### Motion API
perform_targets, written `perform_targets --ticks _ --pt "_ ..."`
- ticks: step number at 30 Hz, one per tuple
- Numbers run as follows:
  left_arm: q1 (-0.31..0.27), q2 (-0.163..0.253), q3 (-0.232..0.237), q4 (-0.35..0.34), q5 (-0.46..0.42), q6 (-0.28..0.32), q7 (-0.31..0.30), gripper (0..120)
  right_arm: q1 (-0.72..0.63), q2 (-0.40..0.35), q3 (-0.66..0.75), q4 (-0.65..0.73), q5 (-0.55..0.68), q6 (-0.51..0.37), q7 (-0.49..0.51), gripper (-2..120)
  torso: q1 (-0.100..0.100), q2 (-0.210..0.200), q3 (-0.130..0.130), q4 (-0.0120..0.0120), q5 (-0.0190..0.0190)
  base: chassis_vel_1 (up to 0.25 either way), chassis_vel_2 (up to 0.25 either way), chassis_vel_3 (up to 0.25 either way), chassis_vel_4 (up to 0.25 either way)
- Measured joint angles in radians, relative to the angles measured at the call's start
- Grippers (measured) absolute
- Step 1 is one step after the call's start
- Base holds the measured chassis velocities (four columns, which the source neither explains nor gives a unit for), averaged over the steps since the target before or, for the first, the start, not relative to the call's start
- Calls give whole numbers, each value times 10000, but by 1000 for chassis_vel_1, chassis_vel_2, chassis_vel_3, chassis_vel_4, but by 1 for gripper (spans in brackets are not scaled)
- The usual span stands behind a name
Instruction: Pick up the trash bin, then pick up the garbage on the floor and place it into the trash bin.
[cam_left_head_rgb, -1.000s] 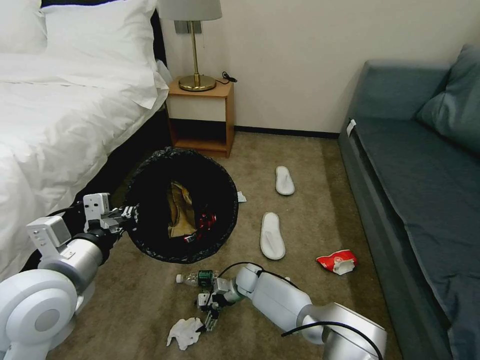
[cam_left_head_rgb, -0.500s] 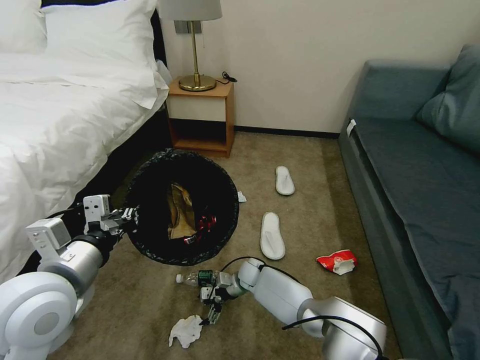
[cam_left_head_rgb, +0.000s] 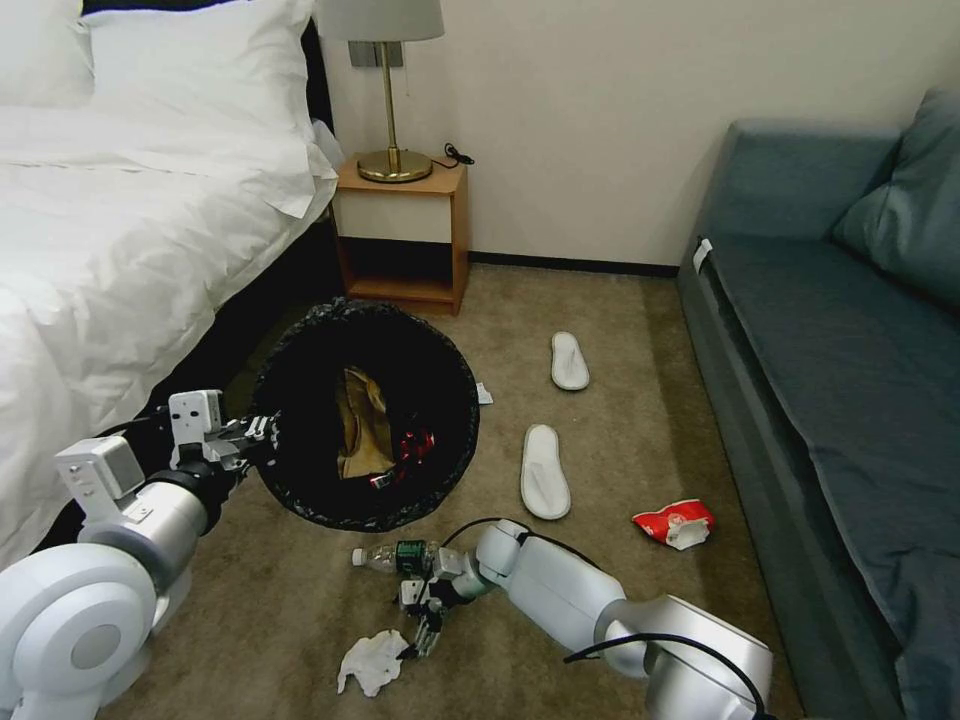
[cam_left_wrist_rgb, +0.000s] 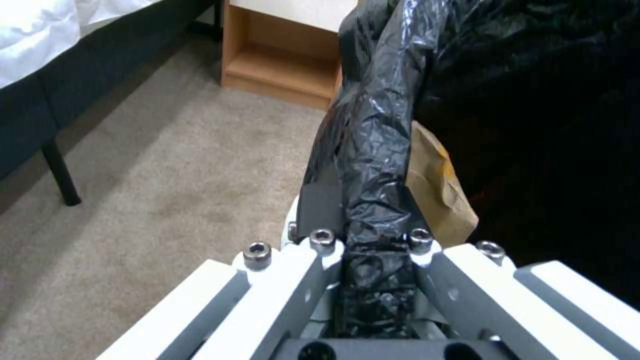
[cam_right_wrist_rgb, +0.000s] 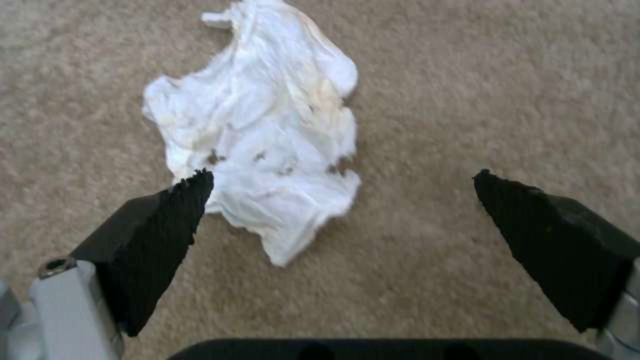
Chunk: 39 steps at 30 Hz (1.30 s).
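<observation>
Black pads of the right gripper (cam_right_wrist_rgb: 340, 210) are spread wide over the tissue (cam_right_wrist_rgb: 260, 140), lower centre of the head view, apparently for grasping. The trash bin (cam_left_head_rgb: 365, 415), frame centre, is held by its rim in the clamped left gripper (cam_left_head_rgb: 262, 432), presumably ready to receive litter.

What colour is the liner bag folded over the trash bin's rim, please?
Glossy black liner bag, clearest in the left wrist view.
</observation>
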Motion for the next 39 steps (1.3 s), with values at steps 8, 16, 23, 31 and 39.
perform_targets --ticks 8,16,23,31,39 --pt "12 -4 -44 -4 -4 0 -4 3 -23 -1 -286 138 268 3 54 100 0 0 0 0 0 0 0 0 0" --pt "-19 -60 -3 12 9 0 0 3 -22 0 -676 232 515 -159 323 100 0 0 0 0 0 0 0 0 0" --pt "29 -148 -12 -29 79 0 4 3 -23 0 -852 168 688 -362 536 100 -1 0 0 0 0 0 0 0 0" --pt "192 -260 -43 -173 207 0 9 3 -96 10 -763 -140 976 -561 600 100 -2 0 -1 0 4 0 0 0 0" --pt "304 -294 -134 -301 239 0 8 3 -86 11 -829 -139 1188 -796 633 99 -3 2 -2 0 1 0 0 0 0"
